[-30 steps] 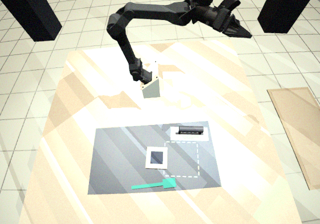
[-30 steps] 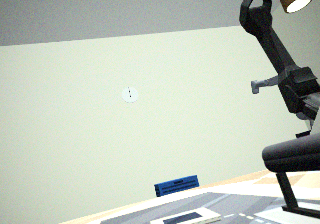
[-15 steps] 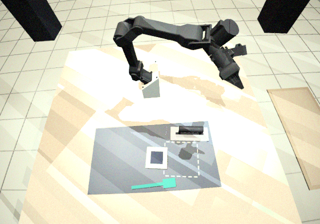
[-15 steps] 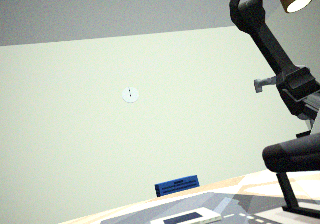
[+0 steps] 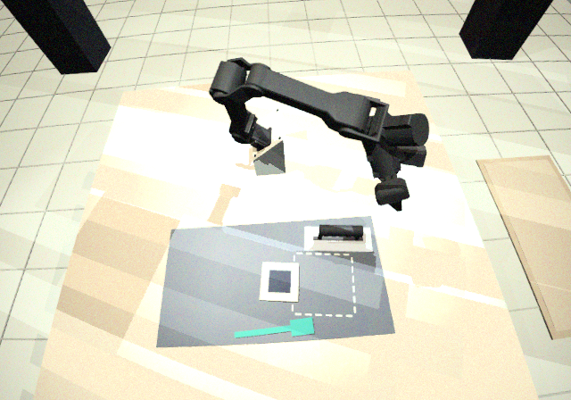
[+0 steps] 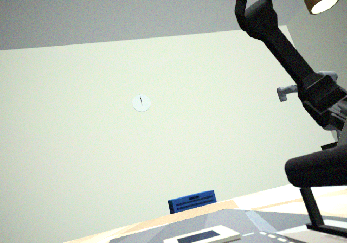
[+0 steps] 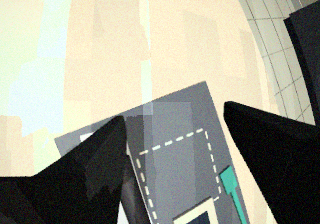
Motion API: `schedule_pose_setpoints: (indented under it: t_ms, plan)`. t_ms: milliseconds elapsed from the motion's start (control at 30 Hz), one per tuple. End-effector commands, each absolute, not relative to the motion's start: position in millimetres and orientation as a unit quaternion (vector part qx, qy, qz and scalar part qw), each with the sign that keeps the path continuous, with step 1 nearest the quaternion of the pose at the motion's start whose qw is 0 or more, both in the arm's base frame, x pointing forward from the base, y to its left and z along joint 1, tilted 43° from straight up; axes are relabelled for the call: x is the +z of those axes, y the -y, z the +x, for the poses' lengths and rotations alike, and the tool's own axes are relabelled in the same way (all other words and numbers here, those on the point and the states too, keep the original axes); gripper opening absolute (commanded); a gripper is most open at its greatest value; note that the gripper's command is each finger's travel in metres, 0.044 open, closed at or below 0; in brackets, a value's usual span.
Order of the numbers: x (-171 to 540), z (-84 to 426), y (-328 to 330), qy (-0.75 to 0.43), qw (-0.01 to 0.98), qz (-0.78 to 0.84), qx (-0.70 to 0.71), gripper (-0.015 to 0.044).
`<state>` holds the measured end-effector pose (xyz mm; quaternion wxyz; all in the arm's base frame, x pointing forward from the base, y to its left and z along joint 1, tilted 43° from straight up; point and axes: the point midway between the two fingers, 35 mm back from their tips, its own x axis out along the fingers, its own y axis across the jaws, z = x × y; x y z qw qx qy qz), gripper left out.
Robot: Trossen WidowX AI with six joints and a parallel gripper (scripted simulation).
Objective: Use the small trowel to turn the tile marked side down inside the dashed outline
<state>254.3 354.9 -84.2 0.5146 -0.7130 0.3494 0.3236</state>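
Note:
The tile (image 5: 279,281) (image 6: 198,236) (image 7: 201,219) lies flat on the mat (image 5: 207,294) (image 6: 196,223) (image 7: 175,116), its dark square facing up. Its right edge overlaps the left line of the dashed outline (image 5: 354,312). A trowel (image 5: 341,230) (image 6: 316,168) (image 7: 134,199) with a black bar handle above a pale plate rests at the mat's back right, behind the outline. A flat teal spatula-shaped tool (image 5: 302,327) (image 7: 228,180) lies along the front. My gripper (image 5: 397,206) (image 7: 175,116) is open and empty, above the table behind the trowel. Its left finger hides part of the trowel in the wrist view.
The arm's base stand (image 5: 272,165) is at the back of the table, and the arm (image 5: 300,93) arches rightward from it. A blue box (image 6: 193,202) stands beyond the table edge in the exterior view. A wooden panel (image 5: 530,248) and dark pillars (image 5: 60,27) are off the table.

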Motion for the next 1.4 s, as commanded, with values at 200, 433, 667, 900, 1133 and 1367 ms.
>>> schedule_pose_setpoints:
  t_ms: [200,433,667,900,1133,1367]
  plan:
    - [-108.4,277.7,-286.5,-0.471,0.436,-0.707,0.296,0.0270]
    - [-119.3,284.6,-232.0,-0.561,0.365,-0.689,0.278,0.0270]
    - [-122.4,284.9,-198.7,-0.615,0.317,-0.670,0.269,0.0270]
    - [-129.4,286.9,-193.3,-0.615,0.317,-0.670,0.268,0.0270]
    - [-138.2,289.1,-186.2,-0.616,0.317,-0.670,0.267,0.0270]
    - [-146.8,291.0,-178.9,-0.616,0.317,-0.670,0.266,0.0270]
